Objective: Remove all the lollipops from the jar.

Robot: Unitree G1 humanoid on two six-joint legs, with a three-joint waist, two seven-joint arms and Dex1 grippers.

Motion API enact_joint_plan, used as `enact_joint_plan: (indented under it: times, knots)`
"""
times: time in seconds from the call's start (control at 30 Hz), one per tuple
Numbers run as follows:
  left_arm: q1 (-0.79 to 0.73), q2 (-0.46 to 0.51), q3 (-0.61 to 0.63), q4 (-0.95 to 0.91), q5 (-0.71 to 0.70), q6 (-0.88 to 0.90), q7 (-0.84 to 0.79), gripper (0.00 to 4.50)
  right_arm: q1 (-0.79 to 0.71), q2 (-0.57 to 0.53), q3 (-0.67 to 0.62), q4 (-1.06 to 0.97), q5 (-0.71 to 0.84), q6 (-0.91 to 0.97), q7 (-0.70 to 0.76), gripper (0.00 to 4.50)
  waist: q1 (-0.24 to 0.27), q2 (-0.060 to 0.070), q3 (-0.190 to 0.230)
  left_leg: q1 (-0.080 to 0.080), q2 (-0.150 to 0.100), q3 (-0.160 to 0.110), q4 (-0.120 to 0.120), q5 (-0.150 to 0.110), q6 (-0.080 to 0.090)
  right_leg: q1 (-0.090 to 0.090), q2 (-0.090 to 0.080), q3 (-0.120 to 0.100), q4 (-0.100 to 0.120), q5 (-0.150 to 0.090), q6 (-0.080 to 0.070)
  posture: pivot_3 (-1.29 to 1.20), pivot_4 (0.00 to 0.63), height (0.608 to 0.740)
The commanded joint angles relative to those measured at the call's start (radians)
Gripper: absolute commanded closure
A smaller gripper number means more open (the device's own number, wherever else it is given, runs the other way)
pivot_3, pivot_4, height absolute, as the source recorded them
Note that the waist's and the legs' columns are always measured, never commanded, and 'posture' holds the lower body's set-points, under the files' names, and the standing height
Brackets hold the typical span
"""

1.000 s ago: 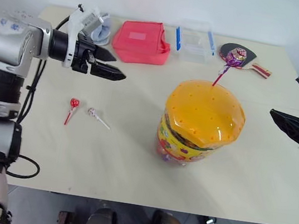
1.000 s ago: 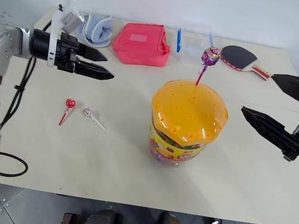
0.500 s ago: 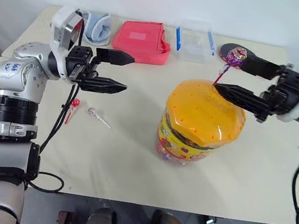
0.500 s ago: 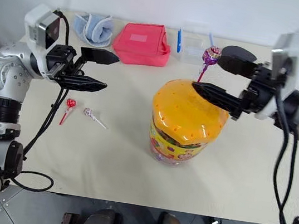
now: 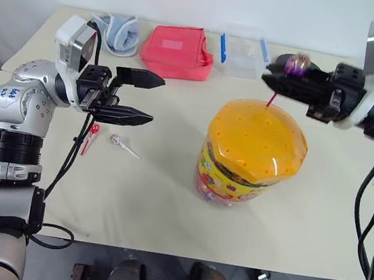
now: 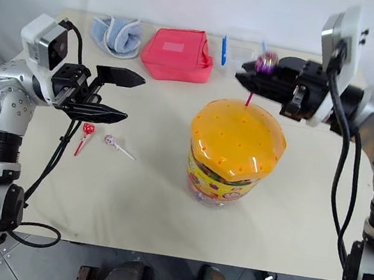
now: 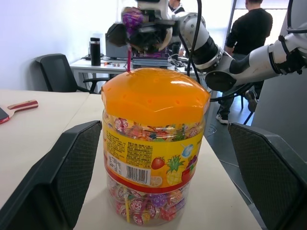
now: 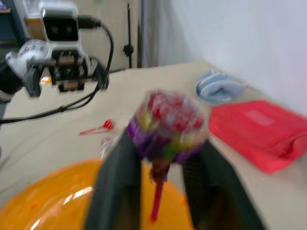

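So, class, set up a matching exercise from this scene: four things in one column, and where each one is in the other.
Things:
1. purple lollipop
2. red lollipop
3. orange lid
4. ping-pong paddle

Places:
A. on top of the jar
B. on the table's far edge
C. between the right gripper's fingers
D. lying flat on the table, below the left gripper

Pairs: 1-C, 2-D, 3-A, 4-B

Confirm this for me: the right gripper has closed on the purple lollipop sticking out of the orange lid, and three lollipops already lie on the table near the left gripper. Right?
Not quite. Only two lollipops lie on the table near the left gripper: a red one and a silvery one, as the left eye view shows. And the right gripper is still closing on the purple lollipop above the orange lid.
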Motion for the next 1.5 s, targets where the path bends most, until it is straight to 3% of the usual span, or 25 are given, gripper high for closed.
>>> enact_joint_plan:
  times: [0.03,0.23,0.37,0.5,0.7,0.87,1.23,1.33,1.5]
  knots:
    - [-0.025,0.008,0.018,0.012,-0.021,-0.028,-0.058,0.0,-0.079,0.009,-0.053,0.013,-0.03,-0.037,-0.017,4.44,-0.003,0.0,0.0,0.0,0.0,0.0,0.0,0.0,0.0,0.0,0.0,0.0,0.0,0.0,0.0,0.0,0.15,0.74]
    - [-0.039,0.004,0.001,0.027,-0.026,-0.028,-0.075,0.0,-0.175,-0.039,-0.103,0.055,-0.08,-0.019,-0.063,4.44,-0.003,0.0,0.0,-0.001,0.0,0.0,0.0,0.0,0.0,-0.001,0.0,0.0,0.0,0.0,0.0,0.0,0.15,0.74]
    - [-0.024,0.017,-0.002,0.024,-0.026,-0.025,-0.085,0.0,-0.133,-0.186,-0.108,0.069,-0.176,0.089,-0.14,4.44,0.004,0.0,0.0,-0.003,0.0,0.0,0.0,-0.001,0.0,-0.002,0.0,0.0,-0.001,0.0,0.0,0.0,0.15,0.74]
    - [0.024,0.032,0.004,0.0,-0.027,-0.008,-0.057,0.0,0.052,-0.331,-0.109,0.104,-0.263,0.2,-0.162,4.44,0.005,0.0,0.0,-0.009,0.0,0.0,0.001,-0.001,0.0,-0.008,0.0,0.0,-0.001,0.0,0.0,0.0,0.15,0.74]
    - [0.069,0.042,-0.013,-0.006,0.016,-0.005,0.0,0.0,0.372,-0.406,-0.152,0.077,-0.304,0.294,-0.13,4.44,0.002,0.0,0.0,-0.012,0.0,0.003,0.001,-0.001,0.0,-0.014,0.0,0.002,0.002,0.0,0.0,0.0,0.15,0.74]
    - [0.126,0.05,-0.011,-0.035,0.038,0.03,0.077,0.0,0.573,-0.342,-0.139,0.139,-0.38,0.26,-0.172,4.44,0.0,0.001,0.0,-0.011,0.0,0.004,0.001,-0.001,0.0,-0.013,0.0,0.003,0.002,0.0,0.0,0.0,0.15,0.74]
    - [0.19,0.057,0.022,-0.09,0.034,0.048,0.155,0.0,0.539,-0.194,-0.093,0.311,-0.452,0.151,-0.163,4.44,-0.01,0.001,-0.001,-0.01,0.0,0.004,0.001,-0.001,0.0,-0.013,0.0,0.004,0.004,0.0,0.0,0.0,0.15,0.74]
    - [0.196,0.057,0.026,-0.094,0.044,0.028,0.169,0.0,0.537,-0.171,-0.094,0.32,-0.464,0.146,-0.166,3.72,-0.01,0.001,-0.001,-0.01,0.0,0.004,0.002,-0.001,0.0,-0.013,0.0,0.004,0.004,0.0,0.0,0.0,0.15,0.74]
    - [0.216,0.055,0.047,-0.11,0.033,0.003,0.194,0.0,0.573,-0.175,-0.153,0.282,-0.459,0.158,-0.171,2.03,-0.01,0.001,-0.001,-0.01,0.0,0.004,0.002,-0.001,0.0,-0.013,0.0,0.004,0.004,0.0,0.0,0.0,0.15,0.74]
